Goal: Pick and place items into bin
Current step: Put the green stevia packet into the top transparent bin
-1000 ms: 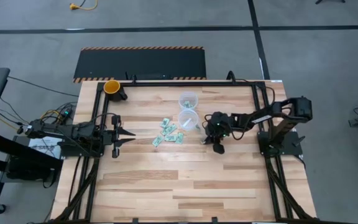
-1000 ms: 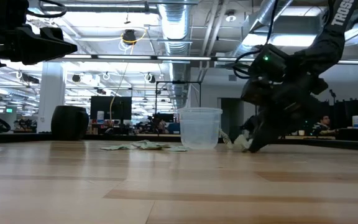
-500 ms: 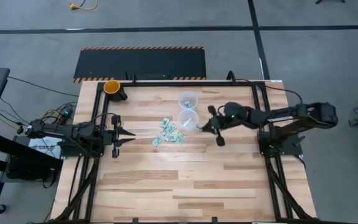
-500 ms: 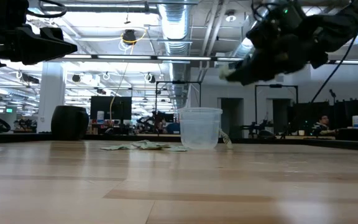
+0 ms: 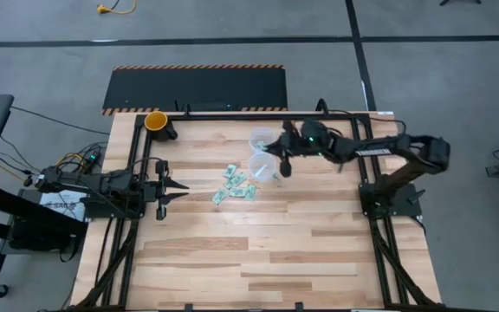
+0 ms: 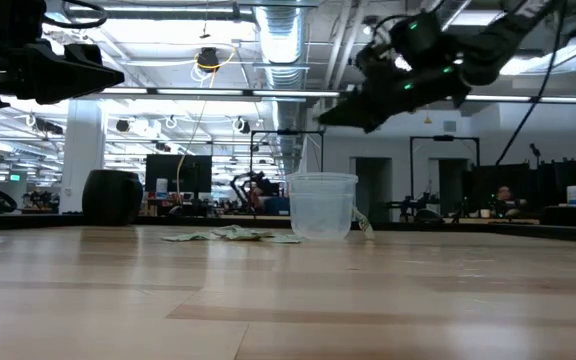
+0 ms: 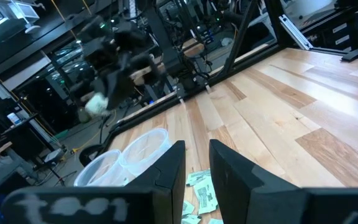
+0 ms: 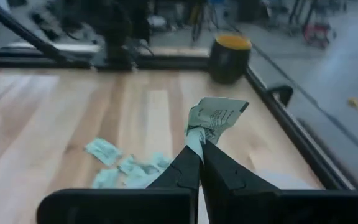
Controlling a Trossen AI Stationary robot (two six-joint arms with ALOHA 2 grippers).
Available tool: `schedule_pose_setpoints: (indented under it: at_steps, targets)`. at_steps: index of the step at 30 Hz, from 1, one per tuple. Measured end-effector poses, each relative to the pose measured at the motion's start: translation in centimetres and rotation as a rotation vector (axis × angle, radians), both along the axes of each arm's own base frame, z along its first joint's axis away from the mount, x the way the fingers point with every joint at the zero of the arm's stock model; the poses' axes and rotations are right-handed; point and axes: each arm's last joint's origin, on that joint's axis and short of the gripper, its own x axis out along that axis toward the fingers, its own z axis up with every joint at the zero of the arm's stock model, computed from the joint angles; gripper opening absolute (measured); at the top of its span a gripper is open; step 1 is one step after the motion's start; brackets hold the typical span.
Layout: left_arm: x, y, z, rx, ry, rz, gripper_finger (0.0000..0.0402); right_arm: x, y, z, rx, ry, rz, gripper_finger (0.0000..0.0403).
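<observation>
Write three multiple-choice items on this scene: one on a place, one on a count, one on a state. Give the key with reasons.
1. Where is the right gripper?
A. above the clear cups
B. at the table's near edge
C. beside the left gripper

2. How many clear cups stand on the table?
A. one
B. two
C. four

3. What do the right gripper's jaws hold?
A. nothing
B. a cup
C. a green-and-white packet

Key: 1 A, the high view shows it raised over the cups. 2 B, two stand side by side. 3 C, the right wrist view shows the packet pinched.
</observation>
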Motion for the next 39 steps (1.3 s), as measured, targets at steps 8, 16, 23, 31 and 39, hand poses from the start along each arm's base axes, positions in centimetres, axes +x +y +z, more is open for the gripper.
schedule_pose_setpoints:
  at_steps: [8, 16, 23, 31, 39]
  targets:
    - [0.0, 0.0, 0.0, 0.0, 0.001, 0.0, 0.0062, 2.0, -4.0, -0.4, 0.078, 0.112, -0.095, 0.0008]
    - [0.0, 0.0, 0.0, 0.0, 0.0, 0.0, 0.0062, 2.8, -5.7, -1.9, 0.128, 0.198, -0.135, 0.0044]
    - [0.0, 0.0, 0.0, 0.0, 0.0, 0.0, 0.0062, 2.8, -5.7, -2.0, 0.13, 0.209, -0.137, 0.0092]
    - [0.0, 0.0, 0.0, 0.0, 0.0, 0.0, 0.0062, 1.0, -4.7, 1.2, 0.141, 0.221, -0.137, 0.0107]
    - [0.0, 0.0, 0.0, 0.0, 0.0, 0.0, 0.0062, -1.6, -1.1, 2.7, 0.174, 0.225, -0.084, 0.0107]
